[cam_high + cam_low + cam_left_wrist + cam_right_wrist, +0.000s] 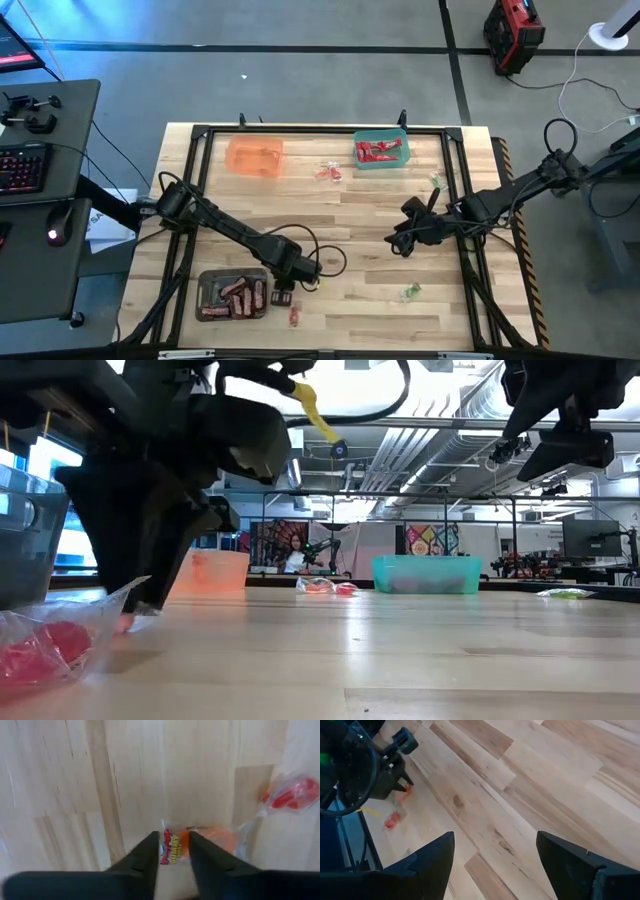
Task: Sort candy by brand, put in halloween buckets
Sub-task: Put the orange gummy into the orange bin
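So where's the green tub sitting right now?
In the high view, the green tub sits at the table's far edge, right of centre, holding red candy.

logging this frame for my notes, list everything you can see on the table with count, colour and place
translucent orange plastic tub: one, far left.
green plastic tub: one, far right, holds red candy.
dark grey plastic tub: one, near left, holds brown bars.
loose red wrapped sweets: a few, between the far tubs; one near edge.
pale green wrapped sweets: one near right, one far right.
orange wrapped sweet: one, between left tool's fingers.
left tool: beside grey tub.
right tool: open, above bare table.
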{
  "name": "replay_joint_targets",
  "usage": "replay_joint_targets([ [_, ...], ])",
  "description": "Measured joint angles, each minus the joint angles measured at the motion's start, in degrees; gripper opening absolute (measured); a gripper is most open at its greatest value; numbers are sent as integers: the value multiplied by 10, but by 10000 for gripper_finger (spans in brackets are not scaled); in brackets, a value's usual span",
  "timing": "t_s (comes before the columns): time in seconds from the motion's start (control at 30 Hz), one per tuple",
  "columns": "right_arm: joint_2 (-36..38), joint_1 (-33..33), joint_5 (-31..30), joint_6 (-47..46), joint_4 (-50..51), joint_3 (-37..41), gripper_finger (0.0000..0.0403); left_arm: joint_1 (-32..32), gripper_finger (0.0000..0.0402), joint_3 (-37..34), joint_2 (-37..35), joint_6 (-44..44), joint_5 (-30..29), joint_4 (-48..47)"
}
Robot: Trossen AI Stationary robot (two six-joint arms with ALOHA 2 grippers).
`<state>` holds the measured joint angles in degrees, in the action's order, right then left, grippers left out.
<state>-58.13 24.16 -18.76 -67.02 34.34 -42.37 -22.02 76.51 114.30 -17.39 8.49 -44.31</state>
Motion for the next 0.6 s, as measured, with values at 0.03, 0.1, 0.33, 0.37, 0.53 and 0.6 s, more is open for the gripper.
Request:
replay_joint_targets([
  [0.03,0,0,-2,0,2,0,275,0,68,0,0,-1,0,5],
  [0.1,0,0,-3,4,3,0,275,1,22,0,-3,-4,0,12],
  [0.33,0,0,-3,16,7,0,275,28,2,-1,-54,-5,-8,-7],
  [0.37,0,0,-3,20,8,0,275,37,2,-1,-74,-5,-17,-12],
  [0.53,0,0,-3,30,12,0,275,89,1,-1,-206,-19,-141,-55],
  [0.6,0,0,-5,32,16,0,275,120,0,0,-267,-37,-219,-75],
])
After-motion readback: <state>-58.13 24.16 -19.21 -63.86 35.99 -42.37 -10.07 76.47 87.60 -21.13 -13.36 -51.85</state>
